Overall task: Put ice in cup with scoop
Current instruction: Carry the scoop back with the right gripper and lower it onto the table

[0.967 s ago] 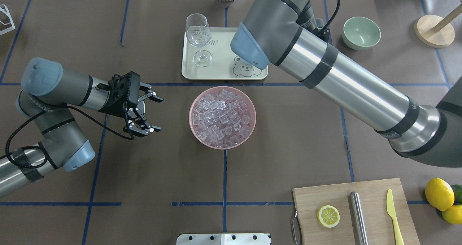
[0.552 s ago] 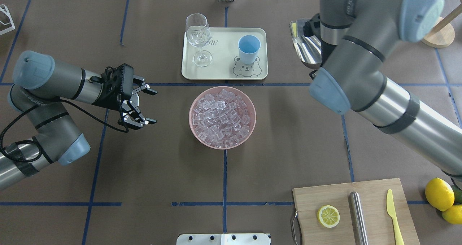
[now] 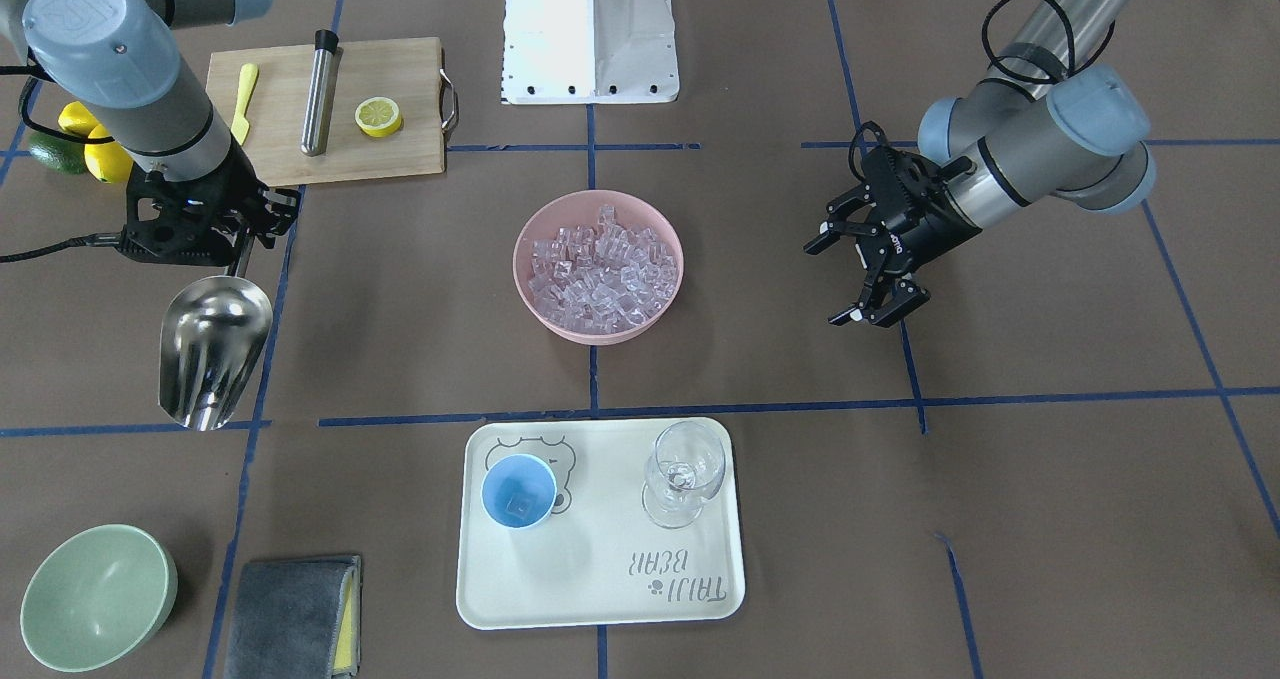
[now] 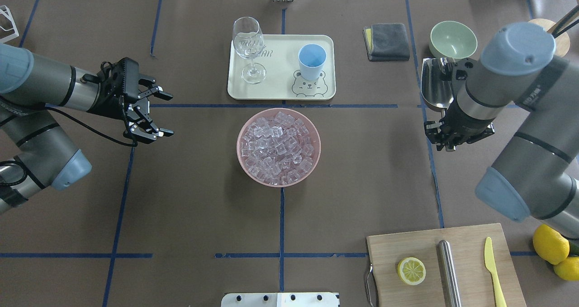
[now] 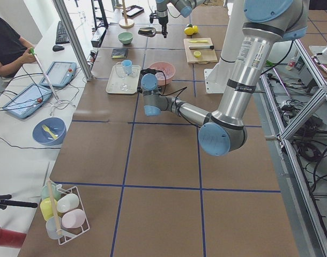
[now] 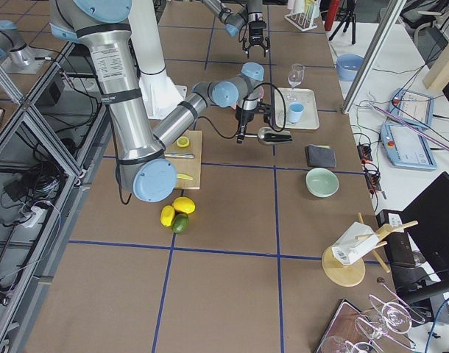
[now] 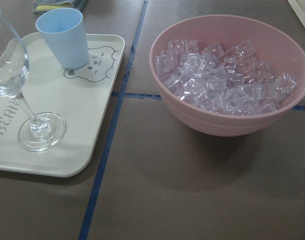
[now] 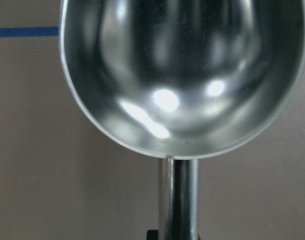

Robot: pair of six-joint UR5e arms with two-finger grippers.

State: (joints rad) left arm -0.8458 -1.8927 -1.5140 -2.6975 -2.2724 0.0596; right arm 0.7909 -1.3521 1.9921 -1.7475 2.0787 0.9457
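Observation:
The ice is heaped in a pink bowl at the table's middle; it also shows in the left wrist view. The light-blue cup stands upright on a cream tray; in the front view the cup shows a faint cube shape inside. My right gripper is shut on the rod handle of the steel scoop, right of the bowl and tray. The scoop's trough is empty. My left gripper is open and empty, left of the bowl.
A wine glass stands on the tray beside the cup. A pale-green bowl and a grey cloth lie beyond the scoop. A cutting board holds a lemon slice, a steel cylinder and a yellow knife. Lemons lie at the front right.
My right arm swung from over the tray to the right with the scoop, uncovering the cup. My left arm drew back to the left and away from the bowl, gripper still open.

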